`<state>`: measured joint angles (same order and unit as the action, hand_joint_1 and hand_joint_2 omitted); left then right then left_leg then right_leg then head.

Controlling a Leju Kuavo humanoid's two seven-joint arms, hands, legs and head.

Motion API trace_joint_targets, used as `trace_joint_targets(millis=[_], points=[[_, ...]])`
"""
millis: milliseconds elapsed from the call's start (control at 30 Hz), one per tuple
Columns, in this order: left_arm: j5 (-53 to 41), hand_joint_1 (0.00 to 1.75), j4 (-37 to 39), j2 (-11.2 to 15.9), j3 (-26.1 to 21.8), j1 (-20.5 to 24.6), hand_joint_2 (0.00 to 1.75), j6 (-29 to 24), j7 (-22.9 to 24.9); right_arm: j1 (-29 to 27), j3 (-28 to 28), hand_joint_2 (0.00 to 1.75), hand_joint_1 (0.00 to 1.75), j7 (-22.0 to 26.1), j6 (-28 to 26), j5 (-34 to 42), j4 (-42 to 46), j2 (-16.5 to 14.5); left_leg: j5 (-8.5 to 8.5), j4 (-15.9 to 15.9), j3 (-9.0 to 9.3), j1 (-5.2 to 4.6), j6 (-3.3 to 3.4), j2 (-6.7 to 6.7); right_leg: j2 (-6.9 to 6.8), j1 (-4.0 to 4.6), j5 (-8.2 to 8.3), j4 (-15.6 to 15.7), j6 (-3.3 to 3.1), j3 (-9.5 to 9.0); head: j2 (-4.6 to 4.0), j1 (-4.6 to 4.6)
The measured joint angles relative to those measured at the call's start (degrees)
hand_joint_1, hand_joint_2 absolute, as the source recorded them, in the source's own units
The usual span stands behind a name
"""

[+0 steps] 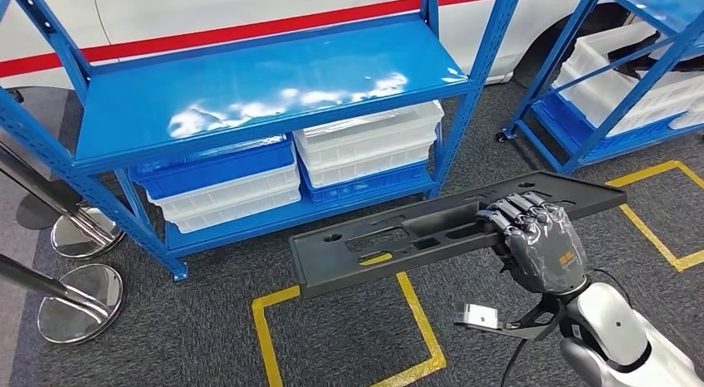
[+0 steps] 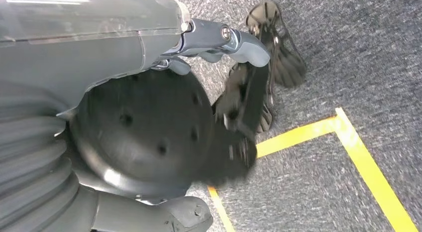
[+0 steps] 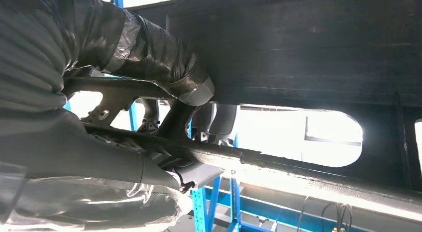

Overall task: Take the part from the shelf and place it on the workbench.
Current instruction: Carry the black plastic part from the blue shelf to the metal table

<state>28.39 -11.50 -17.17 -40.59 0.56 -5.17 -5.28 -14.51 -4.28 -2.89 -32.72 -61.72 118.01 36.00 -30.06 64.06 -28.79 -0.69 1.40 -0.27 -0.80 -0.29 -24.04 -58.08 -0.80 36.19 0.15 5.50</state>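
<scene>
We hold the part (image 1: 432, 229) in our right hand (image 1: 540, 242), fingers hooked through a slot right of centre, its long axis running leftward past the shelf (image 1: 249, 96).

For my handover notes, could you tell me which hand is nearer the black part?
Right. The right hand grips the black part; the left hand hangs over the floor, holding nothing.

A vehicle workshop: beyond the right hand (image 1: 544, 246), blue steel shelving (image 1: 249, 96), stacked parts bins (image 1: 369, 142), a white car body (image 1: 249, 13), yellow floor tape (image 1: 415, 320).
</scene>
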Motion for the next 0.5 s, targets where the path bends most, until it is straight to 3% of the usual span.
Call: trace_joint_targets(millis=[67,100,167,200,233,300,333,367,400,433,467,500], points=[[0.0,0.00,0.0,0.1,0.0,0.1,1.75,0.3,0.1,0.0,0.3,1.75,1.75,0.0,0.3,0.3,0.0,0.0,-1.60,-6.7,4.02,-0.28,0.53,-0.04,-0.08,-0.05,0.98,-0.2,0.48,0.73,0.00,0.01],[0.0,0.00,0.0,0.1,0.0,0.2,1.75,0.4,0.2,0.0,0.4,1.75,1.75,0.1,0.4,0.4,0.1,0.0,-1.80,-8.1,4.55,-0.41,0.65,-0.07,-0.12,-0.15,1.62,-0.1,0.83,0.89,0.00,0.01],[0.0,0.00,0.0,0.0,0.0,0.2,1.75,0.6,0.3,-0.1,0.4,1.75,1.75,0.1,0.5,0.5,0.1,0.0,-0.47,-8.9,3.74,-0.30,1.10,0.08,-0.02,-0.29,2.11,0.3,1.50,1.29,0.00,0.04],[0.0,0.00,0.0,0.0,0.0,0.2,1.75,0.6,0.4,-0.2,0.5,1.75,1.75,0.2,0.5,0.7,0.1,0.1,0.36,-9.2,3.26,-0.17,1.45,0.23,0.12,-0.34,0.93,-0.3,1.81,1.69,0.00,0.08],[0.0,0.00,0.1,0.0,0.0,0.2,1.75,0.7,0.5,-0.2,0.6,1.75,1.75,0.2,0.5,0.7,0.1,0.1,1.21,-9.5,2.61,0.01,1.77,0.39,0.26,-0.40,-1.36,-2.0,2.08,2.28,0.00,0.13],[0.0,0.00,0.1,0.0,0.0,0.3,1.75,0.9,0.5,-0.3,0.7,1.75,1.75,0.2,0.6,0.9,0.1,0.1,2.51,-9.2,0.88,0.06,2.12,0.60,0.39,-0.79,-7.25,-8.3,2.60,3.63,0.00,0.17],[-0.1,0.00,0.1,0.0,0.0,0.3,1.75,1.0,0.5,-0.3,0.7,1.75,1.75,0.2,0.6,0.9,0.1,0.1,3.07,-8.9,-0.16,0.06,2.10,0.67,0.40,-0.97,-8.97,-11.8,2.89,4.12,0.00,0.18],[-0.1,0.00,0.1,0.1,0.0,0.3,1.75,1.0,0.6,-0.4,0.7,1.75,1.75,0.2,0.7,0.9,0.1,0.1,3.56,-8.5,-1.23,0.08,2.01,0.73,0.40,-1.15,-9.26,-14.3,3.15,4.12,0.00,0.17],[-0.1,0.00,0.1,0.1,0.0,0.3,1.75,1.1,0.6,-0.4,0.7,1.75,1.75,0.2,0.7,0.9,0.1,0.1,3.98,-8.0,-2.34,0.13,1.87,0.77,0.40,-1.34,-8.31,-15.3,3.40,3.42,0.00,0.18],[-0.1,0.00,0.1,0.1,0.0,0.3,1.75,1.1,0.6,-0.4,0.7,1.75,1.75,0.2,0.7,0.9,0.1,0.1,4.31,-7.4,-3.41,0.23,1.68,0.79,0.40,-1.58,-6.57,-14.3,3.64,1.79,0.00,0.18],[-0.1,0.00,0.1,0.1,0.0,0.3,1.75,1.1,0.6,-0.4,0.7,1.75,1.75,0.2,0.7,0.9,0.1,0.1,4.56,-6.8,-4.35,0.34,1.47,0.79,0.41,-1.85,-5.04,-11.5,3.89,-0.66,0.00,0.18],[-0.2,0.00,0.1,0.1,0.0,0.3,1.75,1.2,0.7,-0.4,0.7,1.75,1.75,0.1,0.7,0.9,0.1,0.1,4.76,-6.1,-5.20,0.34,1.19,0.75,0.53,-1.92,-4.75,-7.6,4.12,-3.47,0.00,0.19]])
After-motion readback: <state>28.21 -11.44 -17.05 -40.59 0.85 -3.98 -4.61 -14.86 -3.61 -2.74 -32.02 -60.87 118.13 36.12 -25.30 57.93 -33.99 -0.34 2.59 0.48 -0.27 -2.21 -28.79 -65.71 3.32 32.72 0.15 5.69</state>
